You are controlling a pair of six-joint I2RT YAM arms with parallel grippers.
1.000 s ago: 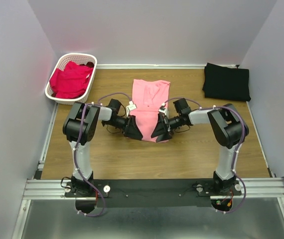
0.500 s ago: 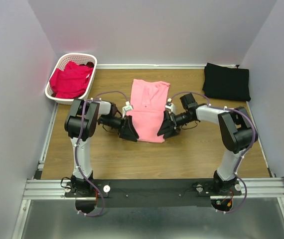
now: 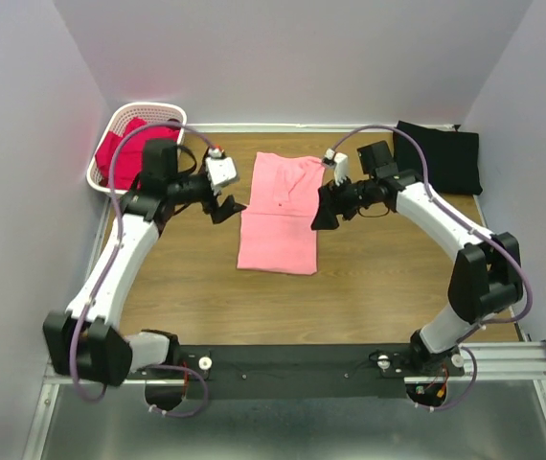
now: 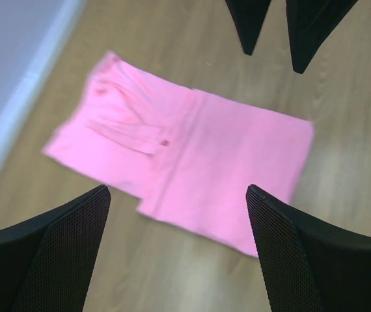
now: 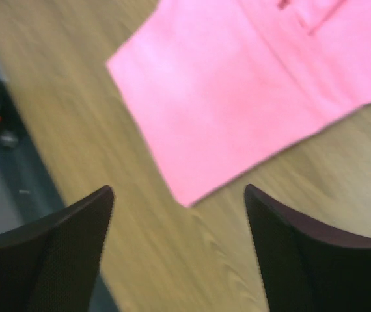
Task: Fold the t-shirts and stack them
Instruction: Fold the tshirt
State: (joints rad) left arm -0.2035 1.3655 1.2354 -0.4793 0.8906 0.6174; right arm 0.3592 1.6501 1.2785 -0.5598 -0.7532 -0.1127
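Top external: our left gripper [image 3: 225, 207] and right gripper [image 3: 323, 215] flank the folded salmon-pink t-shirt [image 3: 278, 216], jaws wide apart, empty. We see it flat on the wooden tabletop [image 3: 378, 278], lilac walls [image 3: 283, 57] around.

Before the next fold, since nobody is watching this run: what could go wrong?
The open left gripper and right gripper face each other across the pink shirt; closing in together, they might collide. A pinch catching only the top layer could undo the fold. The left arm sits near the basket and might nudge it.
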